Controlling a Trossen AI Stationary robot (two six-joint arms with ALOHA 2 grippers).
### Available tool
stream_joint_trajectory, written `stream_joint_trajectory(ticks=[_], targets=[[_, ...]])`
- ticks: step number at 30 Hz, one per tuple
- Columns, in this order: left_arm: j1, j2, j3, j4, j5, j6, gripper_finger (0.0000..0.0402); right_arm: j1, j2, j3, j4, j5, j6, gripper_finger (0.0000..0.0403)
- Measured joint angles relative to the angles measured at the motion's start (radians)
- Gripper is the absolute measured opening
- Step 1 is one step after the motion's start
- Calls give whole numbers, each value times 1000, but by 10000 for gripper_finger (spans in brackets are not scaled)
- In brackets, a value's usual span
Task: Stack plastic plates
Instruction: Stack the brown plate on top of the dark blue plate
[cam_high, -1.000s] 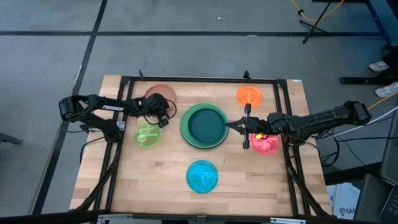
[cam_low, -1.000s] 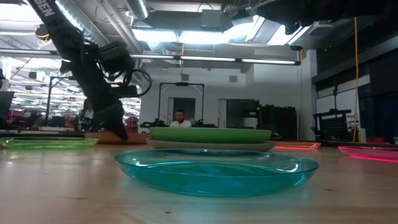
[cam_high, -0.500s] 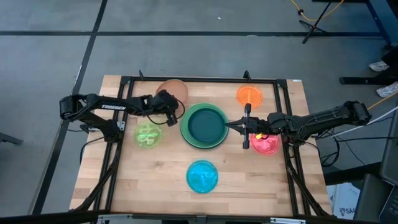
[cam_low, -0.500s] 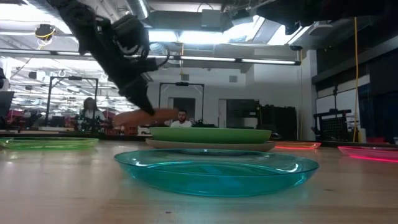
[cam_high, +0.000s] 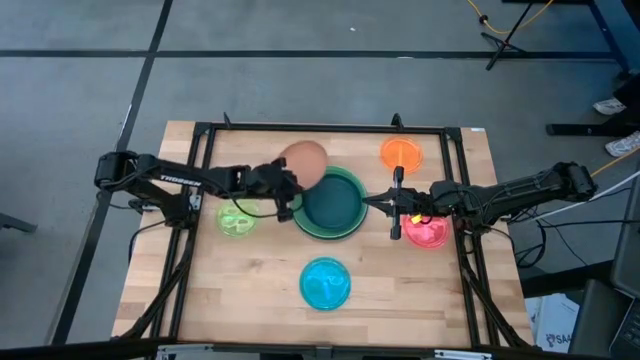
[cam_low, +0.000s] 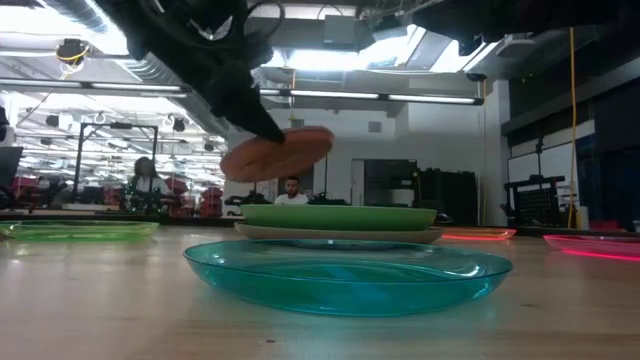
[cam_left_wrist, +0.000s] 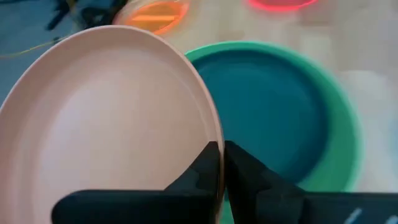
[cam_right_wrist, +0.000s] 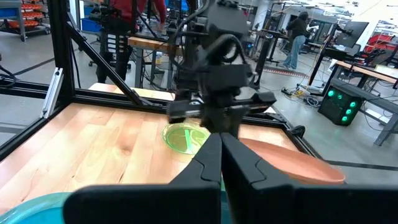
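The left hand (cam_high: 285, 184) gripped the brown plate (cam_high: 304, 161), whose edge overlapped the rim of the green plate (cam_high: 333, 204); the right hand (cam_high: 397, 203) waited clenched.

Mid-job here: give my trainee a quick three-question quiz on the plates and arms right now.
1. True or false: the brown plate lies flat on the table.
2. Which pincer grips it? A) left B) right
3. Fill in: the teal plate sits inside the ____ plate.

Key:
1. False; the low view shows it lifted and tilted.
2. A; the left pincer clamps its rim, while the right pincer waits shut beside the stack.
3. Green.
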Motion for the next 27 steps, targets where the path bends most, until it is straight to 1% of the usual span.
stream_joint_trajectory(ticks=[3,10,19,27], targets=[[-42,7,0,34,34,-6,14,0,0,0,0,0,0,3],[-111,60,0,165,39,-19,14,0,0,0,4,13,0,3],[-125,179,0,322,44,-20,14,0,0,0,4,16,0,3],[-131,282,0,421,99,-45,14,0,0,0,2,15,0,3]])
